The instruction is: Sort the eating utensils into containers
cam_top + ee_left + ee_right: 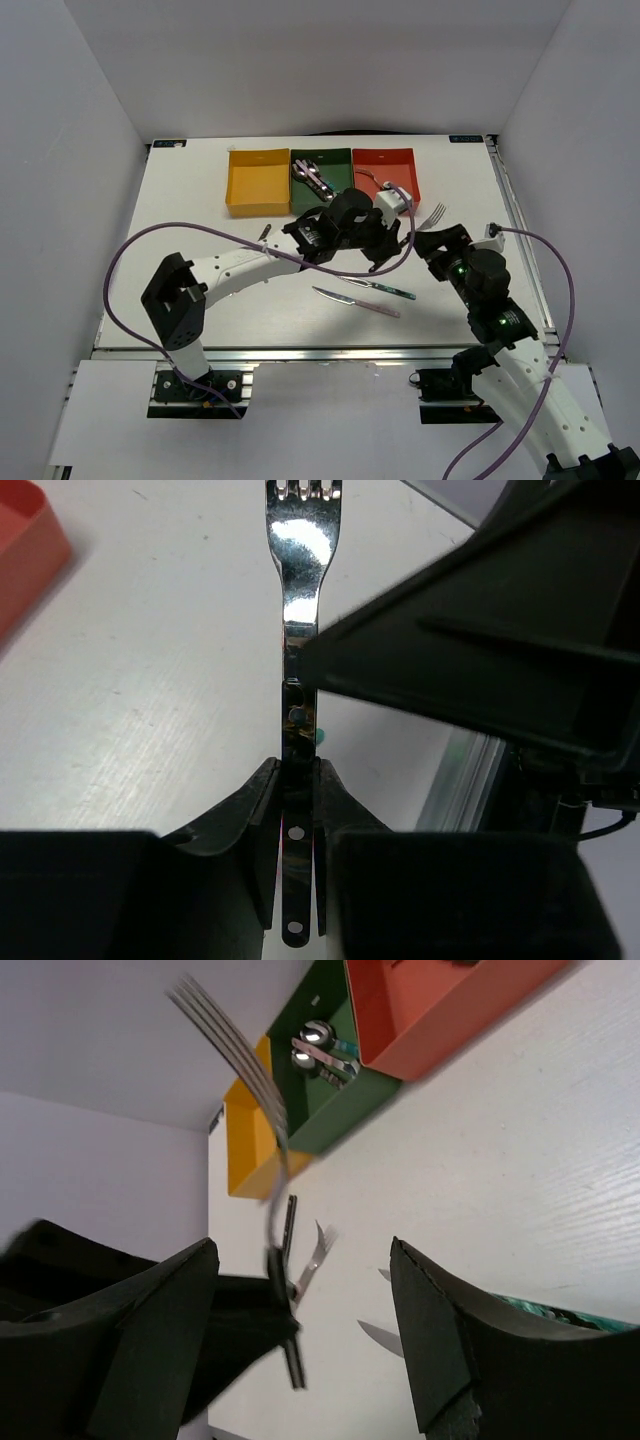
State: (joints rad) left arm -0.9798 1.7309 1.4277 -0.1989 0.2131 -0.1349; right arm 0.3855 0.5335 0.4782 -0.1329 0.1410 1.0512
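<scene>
A silver fork (300, 550) with a dark handle is pinched by its handle in my left gripper (297, 780), tines pointing away. From above, the fork (433, 214) sticks out right of the left gripper (405, 232), just below the red-orange container (412, 163). My right gripper (425, 240) sits right beside it, open, its fingers (440, 1340) on either side of the raised fork (230, 1050) without touching it. The dark green container (340, 157) holds spoons (312, 180). The yellow-orange container (258, 182) looks empty.
Two knives lie in front of the grippers, one teal-handled (378, 288) and one pink-handled (355, 302). A dark-handled utensil (265, 233) lies below the yellow bin. Another fork (318, 1250) lies on the table beyond the held one. Purple cables loop over the left arm.
</scene>
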